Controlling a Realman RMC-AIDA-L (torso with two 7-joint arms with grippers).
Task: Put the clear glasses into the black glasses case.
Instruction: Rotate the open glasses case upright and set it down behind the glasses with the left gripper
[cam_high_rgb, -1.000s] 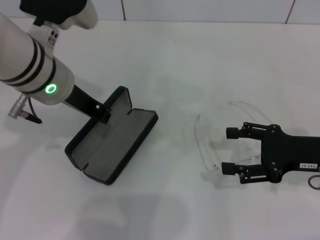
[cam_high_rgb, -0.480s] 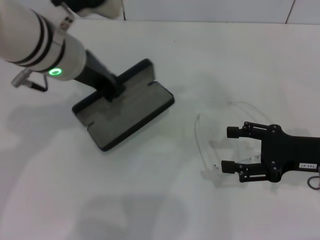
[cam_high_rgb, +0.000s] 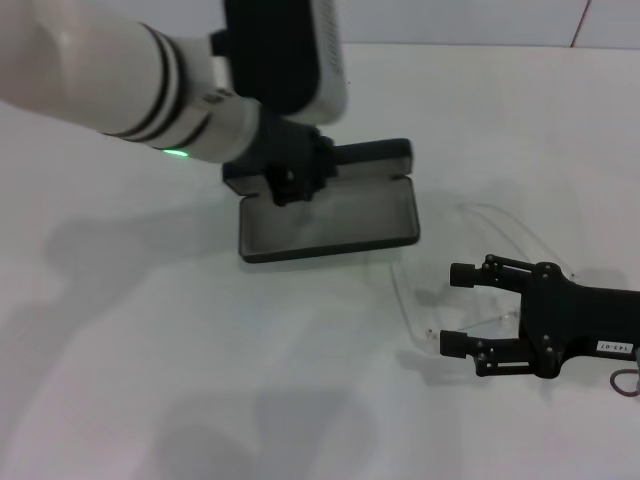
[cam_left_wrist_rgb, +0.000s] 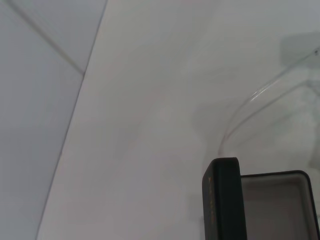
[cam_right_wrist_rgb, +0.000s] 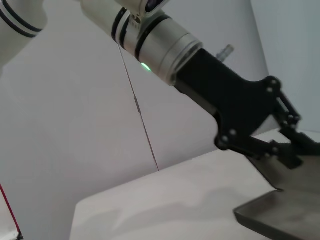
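We note the clear glasses (cam_high_rgb: 425, 290) lying on the white bench (cam_high_rgb: 150, 380), just beside the near right corner of the black glasses case (cam_high_rgb: 330, 215), which sits open with its grey lining up and its lid standing at the far edge. The left gripper (cam_high_rgb: 290, 180) is clamped on the case at the free upper edge of the lid. The right gripper (cam_high_rgb: 452, 308) has its fingers apart and straddles the glasses' near arm and lens end, holding nothing. We judge the glasses light, thin and springy: the long curved arms will flex under a pinch, and smooth plastic may slip between hard pads. The stiffer spot looks to be where an arm meets the one-piece lens; a pinch there should carry the frame without splaying it. Their transparency makes the outline hard to trace against the bench. The case looks rigid and flat, though held only at the lid it may pivot on its hinge. Against the frame from one second ago, the left arm has carried the case from the left of the bench towards the glasses and turned it square; the right gripper and glasses have scarcely shifted.
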